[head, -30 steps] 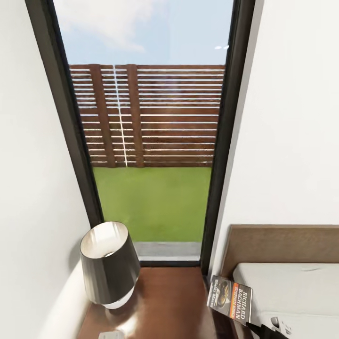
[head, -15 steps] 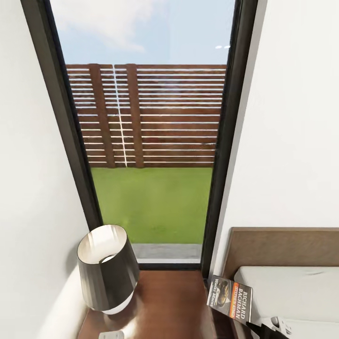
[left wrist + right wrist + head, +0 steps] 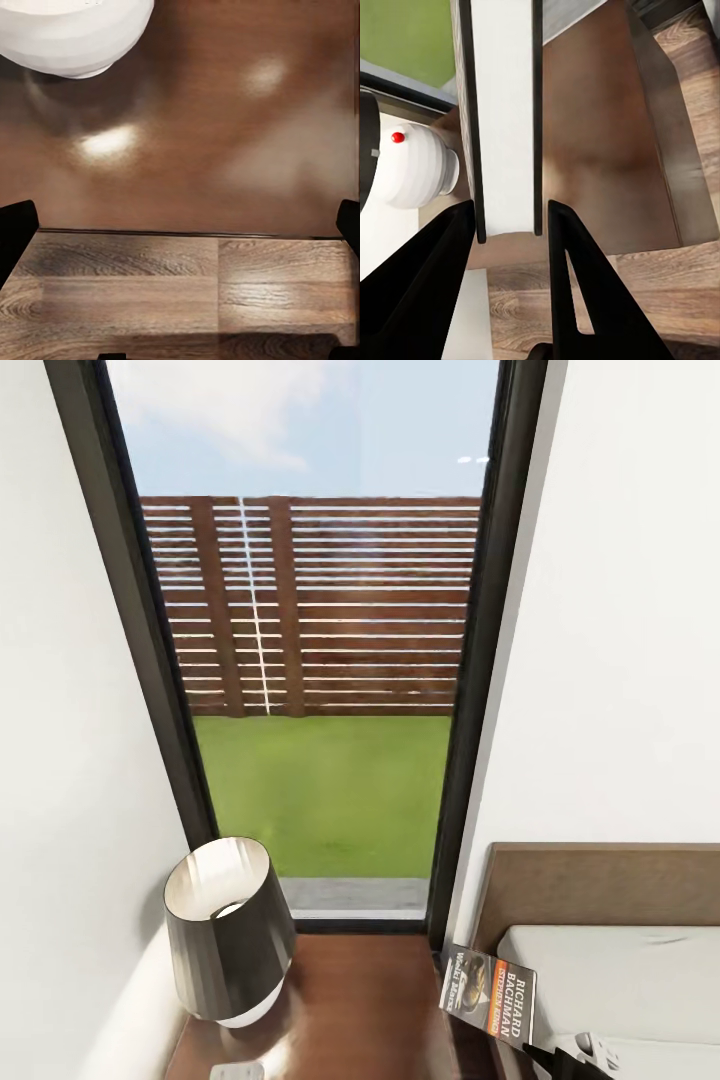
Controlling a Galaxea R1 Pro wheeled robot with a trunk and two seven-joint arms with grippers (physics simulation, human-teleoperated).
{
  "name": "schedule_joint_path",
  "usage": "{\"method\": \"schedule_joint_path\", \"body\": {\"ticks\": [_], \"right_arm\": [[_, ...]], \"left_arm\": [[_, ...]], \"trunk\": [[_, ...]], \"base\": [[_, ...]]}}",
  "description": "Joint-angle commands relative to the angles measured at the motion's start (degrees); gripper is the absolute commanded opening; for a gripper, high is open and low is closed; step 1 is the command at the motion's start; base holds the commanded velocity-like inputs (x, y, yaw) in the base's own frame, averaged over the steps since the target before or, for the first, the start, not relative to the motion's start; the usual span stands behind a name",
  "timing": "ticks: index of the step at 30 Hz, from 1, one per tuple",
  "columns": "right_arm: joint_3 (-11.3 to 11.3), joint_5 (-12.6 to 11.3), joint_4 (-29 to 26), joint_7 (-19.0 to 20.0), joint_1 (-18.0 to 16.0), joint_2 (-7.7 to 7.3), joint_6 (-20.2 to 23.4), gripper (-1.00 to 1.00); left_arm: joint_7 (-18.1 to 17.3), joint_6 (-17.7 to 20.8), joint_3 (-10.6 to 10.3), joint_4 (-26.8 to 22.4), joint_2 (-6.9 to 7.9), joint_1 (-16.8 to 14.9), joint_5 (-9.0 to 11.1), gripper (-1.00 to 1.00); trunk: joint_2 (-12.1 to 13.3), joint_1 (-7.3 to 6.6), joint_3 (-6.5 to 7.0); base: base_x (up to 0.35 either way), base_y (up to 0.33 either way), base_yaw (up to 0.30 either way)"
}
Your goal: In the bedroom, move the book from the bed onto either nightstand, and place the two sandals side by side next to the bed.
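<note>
The book (image 3: pixel 490 995), with a dark cover, an orange band and white lettering, hangs upright at the right edge of the nightstand (image 3: pixel 370 1000), next to the bed (image 3: pixel 620 970). My right gripper (image 3: pixel 578 1052) is shut on the book's lower corner. In the right wrist view the book (image 3: pixel 502 112) is edge-on, its white pages clamped between the black fingers (image 3: pixel 442 270) of the right gripper (image 3: pixel 508 217), above the nightstand top (image 3: pixel 600 150). My left gripper (image 3: pixel 181 225) is open over the nightstand's front edge (image 3: pixel 187 165), holding nothing. The two sandals are out of view.
A dark-shaded lamp (image 3: pixel 228 930) with a white base (image 3: pixel 71 34) takes up the nightstand's left part. A tall dark-framed window (image 3: pixel 320 660) stands behind, with white walls on both sides. The wooden headboard (image 3: pixel 600 880) is at the right. Plank floor (image 3: pixel 180 292) lies in front of the nightstand.
The head view has shifted slightly with the camera. The book stays in my right gripper at the same spot beside the nightstand.
</note>
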Motion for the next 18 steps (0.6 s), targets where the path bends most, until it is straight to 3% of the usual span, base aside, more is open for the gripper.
{"method": "schedule_joint_path", "body": {"ticks": [1,3,5,10,14,18], "right_arm": [[-0.49,-0.04,-0.01,0.23,-0.04,0.01,0.6,-1.0],[-0.49,-0.03,-0.01,0.23,-0.04,0.01,0.6,-1.0],[-0.49,-0.02,-0.01,0.23,-0.04,0.01,0.61,-1.0],[-0.49,0.02,-0.01,0.23,-0.04,0.01,0.62,-1.0],[-0.49,0.03,-0.01,0.23,-0.03,0.01,0.61,-1.0],[-0.49,0.02,-0.01,0.23,-0.04,0.01,0.61,-1.0]], "left_arm": [[-0.5,-0.21,-0.38,0.03,0.04,-0.06,0.61,1.0],[-2.86,-0.21,-0.18,-0.06,0.12,-0.06,0.67,1.0],[-7.81,-0.17,0.06,-0.13,0.23,-0.06,0.72,1.0],[-24.81,0.16,0.53,-2.12,1.02,-0.06,0.92,1.0],[-33.76,1.12,0.62,-4.7,2.14,-0.07,1.01,1.0],[-41.42,8.38,0.75,-8.34,2.52,-0.42,0.97,1.0]], "trunk": [[-0.09,0.02,-0.1],[-0.09,0.02,-0.1],[-0.09,0.02,-0.1],[-0.09,0.02,-0.1],[-0.09,0.02,-0.1],[-0.09,0.02,-0.1]], "base": [[0.0,0.0,0.0],[0.0,0.0,0.0],[0.0,0.0,0.0],[0.0,0.0,0.0],[0.0,0.0,0.0],[0.0,0.0,0.0]]}}
